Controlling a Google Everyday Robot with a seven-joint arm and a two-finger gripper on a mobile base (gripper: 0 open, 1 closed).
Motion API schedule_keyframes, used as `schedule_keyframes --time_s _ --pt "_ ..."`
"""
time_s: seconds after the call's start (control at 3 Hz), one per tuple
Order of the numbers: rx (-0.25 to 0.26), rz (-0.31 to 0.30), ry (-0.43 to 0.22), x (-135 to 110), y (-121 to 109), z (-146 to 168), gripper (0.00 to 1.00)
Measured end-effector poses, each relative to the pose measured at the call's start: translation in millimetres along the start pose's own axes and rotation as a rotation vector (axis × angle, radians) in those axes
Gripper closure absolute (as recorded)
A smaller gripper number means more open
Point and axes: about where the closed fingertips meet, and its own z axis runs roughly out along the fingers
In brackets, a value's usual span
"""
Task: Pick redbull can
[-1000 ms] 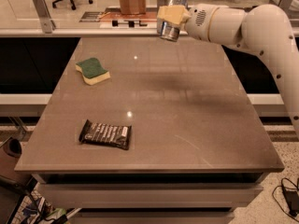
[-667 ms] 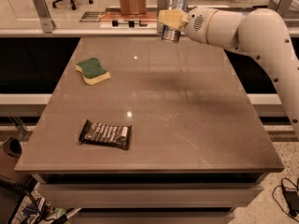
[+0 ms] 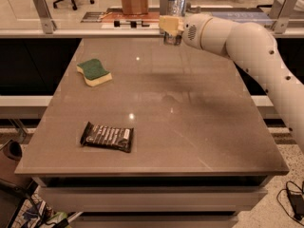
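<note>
Gripper, high at the back, holds redbull can seemingly upright.

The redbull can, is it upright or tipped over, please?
Upright: the redbull can stands vertical, silver top up, gripped by the pincer at the table's far edge.

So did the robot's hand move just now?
Yes. The hand, holding the can over the far edge of the table, shifted slightly left, toward the brown box.

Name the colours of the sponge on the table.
Sponge: green top, yellow base, camera view; gripper holds redbull can at far edge.
</note>
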Motion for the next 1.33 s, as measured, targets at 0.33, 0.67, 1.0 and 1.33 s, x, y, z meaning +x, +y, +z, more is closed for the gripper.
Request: schedule_keyframes --time_s 0.33,0.67,1.0,1.33 --pt "0.001 0.001 -0.002 0 0 0 1.00" --pt "0.028 -0.061 0.014 0 -3 4 1.00" --pt "0.098 -0.126 0.023 0 1 6 1.00" --pt "0.141 -0.227 -0.012 -5 10 5 1.00"
